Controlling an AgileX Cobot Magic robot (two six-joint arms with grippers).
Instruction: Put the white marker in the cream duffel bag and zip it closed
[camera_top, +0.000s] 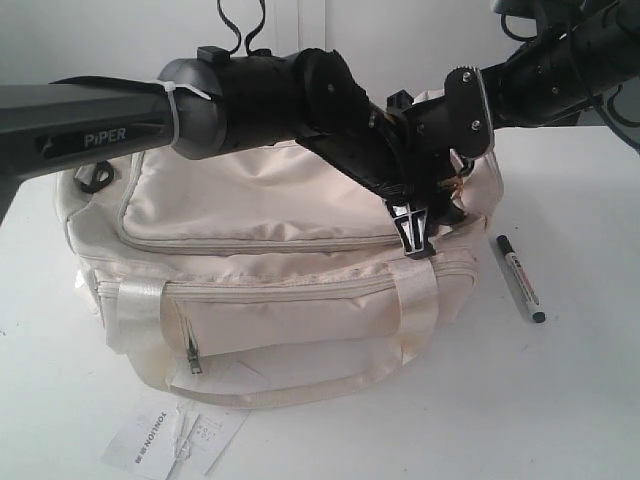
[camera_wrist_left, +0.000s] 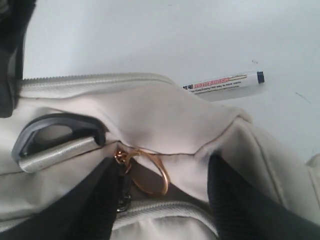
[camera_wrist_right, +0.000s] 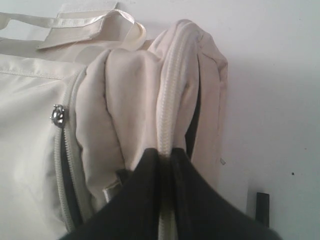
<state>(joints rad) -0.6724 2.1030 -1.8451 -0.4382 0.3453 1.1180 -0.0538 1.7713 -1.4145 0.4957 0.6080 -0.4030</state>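
The cream duffel bag (camera_top: 270, 270) sits mid-table, its top raised in folds at the right end. The white marker (camera_top: 518, 278) lies on the table just right of the bag, and it also shows beyond the bag's end as the marker (camera_wrist_left: 222, 82). My left gripper (camera_wrist_left: 165, 200) is open over the bag's right end. Its fingers (camera_wrist_left: 85, 200) straddle a gold ring zipper pull (camera_wrist_left: 150, 172) without closing on it. My right gripper (camera_wrist_right: 167, 165) is shut on a raised fold of the bag's zip edge (camera_wrist_right: 170, 100). In the exterior view both grippers crowd together at the bag's right end (camera_top: 420, 200).
A black D-ring (camera_wrist_left: 55, 130) sits beside the gold ring. A silver zipper pull (camera_wrist_right: 57, 116) hangs on another zip with a dark gap below it. Printed paper tags (camera_top: 160, 440) lie in front of the bag. White table (camera_top: 580, 400) spreads to the right.
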